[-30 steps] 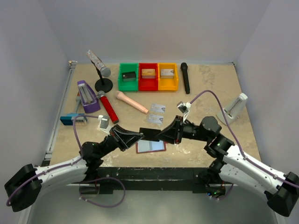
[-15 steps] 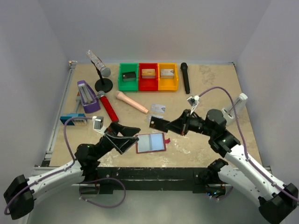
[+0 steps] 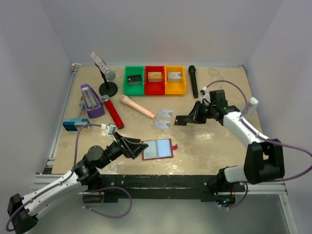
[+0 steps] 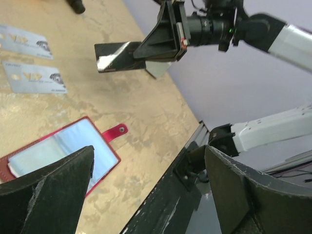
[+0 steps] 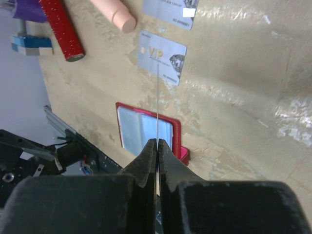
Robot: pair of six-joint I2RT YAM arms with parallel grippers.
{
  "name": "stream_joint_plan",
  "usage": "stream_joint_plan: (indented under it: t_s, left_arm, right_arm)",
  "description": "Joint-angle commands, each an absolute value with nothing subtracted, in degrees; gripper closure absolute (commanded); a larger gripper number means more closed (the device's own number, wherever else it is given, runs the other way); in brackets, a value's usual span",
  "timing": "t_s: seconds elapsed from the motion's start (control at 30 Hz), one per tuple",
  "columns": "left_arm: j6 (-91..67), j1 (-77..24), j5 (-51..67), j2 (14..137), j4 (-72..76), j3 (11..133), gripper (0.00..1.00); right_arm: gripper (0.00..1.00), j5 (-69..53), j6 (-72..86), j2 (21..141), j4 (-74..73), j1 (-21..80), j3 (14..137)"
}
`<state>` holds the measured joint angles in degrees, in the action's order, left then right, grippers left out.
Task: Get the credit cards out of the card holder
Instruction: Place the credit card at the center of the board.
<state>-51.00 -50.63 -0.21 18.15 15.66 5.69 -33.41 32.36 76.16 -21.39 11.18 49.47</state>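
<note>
We see the dark red card holder (image 3: 157,149) open flat on the table (image 3: 214,146), pale clear pockets up; green, red & yellow bins (image 3: 155,91) hold one block (image 3: 155,75) each. L gripper (image 3: 141,148) gapes wide beside the holder; R gripper (image 3: 191,118) pinches a thin dark card (image 3: 180,120), w/ two silver "VIP" cards (image 3: 162,124) flat nearby.

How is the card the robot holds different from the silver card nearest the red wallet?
The held card is dark; the silver card is pale with VIP written on it. The held card is up in the air, pinched in the shut right tool; the silver card lies flat on the table. Both are thin rectangles, outside the red card holder.
</note>
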Motion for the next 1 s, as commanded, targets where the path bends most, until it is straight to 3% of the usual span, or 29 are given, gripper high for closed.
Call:
stream_joint_plan:
  t_s: [0.0, 0.4, 0.97]
  left_arm:
    - [-48.34, -50.45, 1.58, 18.72, 10.20, 8.09, 0.00]
    - [-48.87, -50.36, 1.49, 17.40, 10.19, 6.24, 0.01]
    - [-48.08, -50.36, 1.67, 20.56, 11.34, 6.24, 0.00]
  right_arm:
    - [1.00, -30.50, 26.37, 80.50, -26.36, 10.46, 56.33]
    - [1.00, -27.16, 26.10, 94.30, -28.83, 9.23, 64.86]
    - [1.00, -29.61, 26.19, 103.62, -31.55, 8.88, 71.80]
